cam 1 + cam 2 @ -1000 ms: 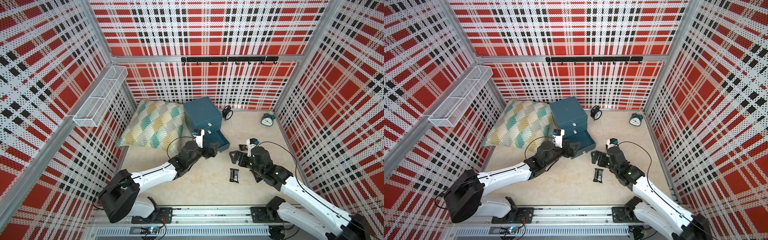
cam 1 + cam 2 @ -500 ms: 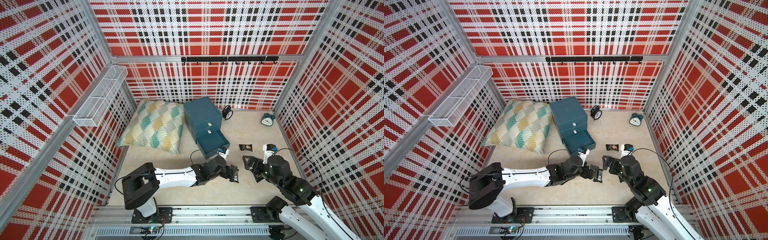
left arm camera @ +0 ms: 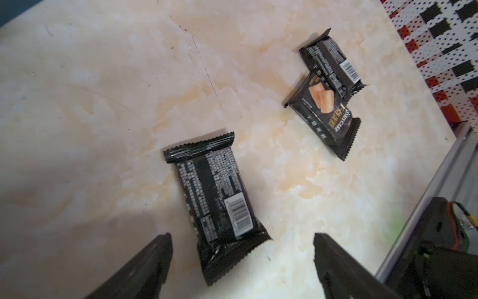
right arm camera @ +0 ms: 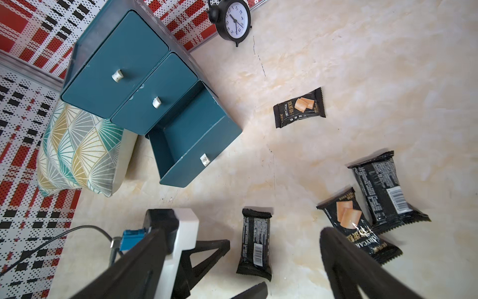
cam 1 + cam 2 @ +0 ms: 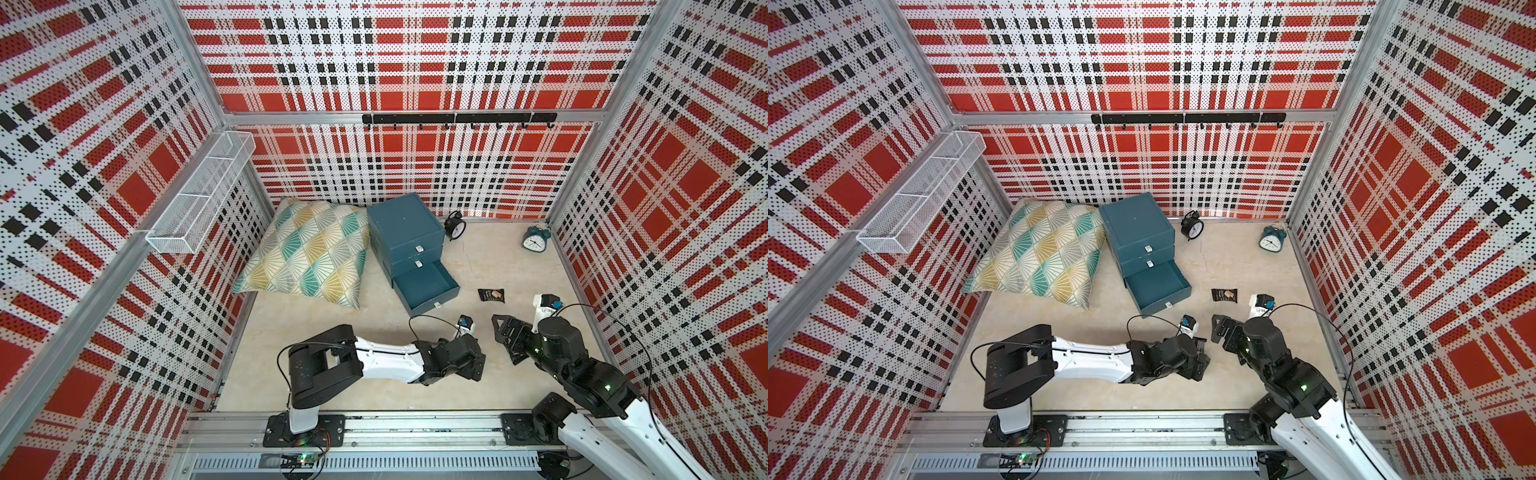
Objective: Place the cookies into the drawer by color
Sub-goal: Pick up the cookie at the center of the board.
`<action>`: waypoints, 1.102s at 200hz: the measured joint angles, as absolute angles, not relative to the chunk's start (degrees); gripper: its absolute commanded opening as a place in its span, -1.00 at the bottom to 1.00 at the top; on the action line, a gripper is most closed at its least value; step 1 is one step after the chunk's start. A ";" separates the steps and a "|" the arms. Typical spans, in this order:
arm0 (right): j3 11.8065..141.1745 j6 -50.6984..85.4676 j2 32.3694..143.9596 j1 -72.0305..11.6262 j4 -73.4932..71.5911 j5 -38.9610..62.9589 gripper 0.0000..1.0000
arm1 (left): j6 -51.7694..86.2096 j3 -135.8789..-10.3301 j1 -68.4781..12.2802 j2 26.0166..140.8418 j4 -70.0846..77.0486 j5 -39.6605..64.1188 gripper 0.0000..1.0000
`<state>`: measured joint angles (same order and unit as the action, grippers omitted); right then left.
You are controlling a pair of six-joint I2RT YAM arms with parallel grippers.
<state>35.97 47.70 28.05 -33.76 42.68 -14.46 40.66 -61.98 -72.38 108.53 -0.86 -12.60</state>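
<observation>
Several black cookies lie on the floor. One packet (image 3: 217, 196) lies barcode side up between the fingers of my open left gripper (image 3: 241, 236), which touch nothing. The top views hide it under that gripper (image 5: 480, 361). Two more packets (image 3: 323, 114) overlap further off. Another cookie (image 5: 491, 295) lies face up beside the drawer (image 5: 403, 232). The cabinet's bottom drawer (image 5: 426, 286) is pulled out and looks empty. My right gripper (image 4: 244, 231) hangs open and empty above the floor, facing the left gripper (image 4: 245, 264) and the packet (image 4: 254, 243) between its fingers.
A patterned pillow (image 5: 307, 253) leans against the cabinet's left side. A black alarm clock (image 5: 454, 224) and a teal one (image 5: 536, 240) stand by the back wall. A white wire basket (image 5: 203, 195) hangs on the left wall. Plaid walls close in three sides.
My left arm swung from the open drawer to the front floor and came down around a black packet. My right arm drew back toward the front right, staying open.
</observation>
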 measured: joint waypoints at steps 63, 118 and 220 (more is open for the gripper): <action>34.26 49.30 28.18 -33.76 42.54 -14.46 1.00 | 39.20 -71.02 -72.42 117.16 -7.16 -19.75 0.22; 34.06 49.63 27.68 -33.76 42.54 -14.44 1.00 | 38.33 -73.08 -72.42 118.52 -9.32 -22.57 -0.05; 33.89 50.46 27.64 -33.76 42.04 -14.04 1.00 | 36.77 -69.04 -71.09 112.25 -11.14 -24.84 -0.15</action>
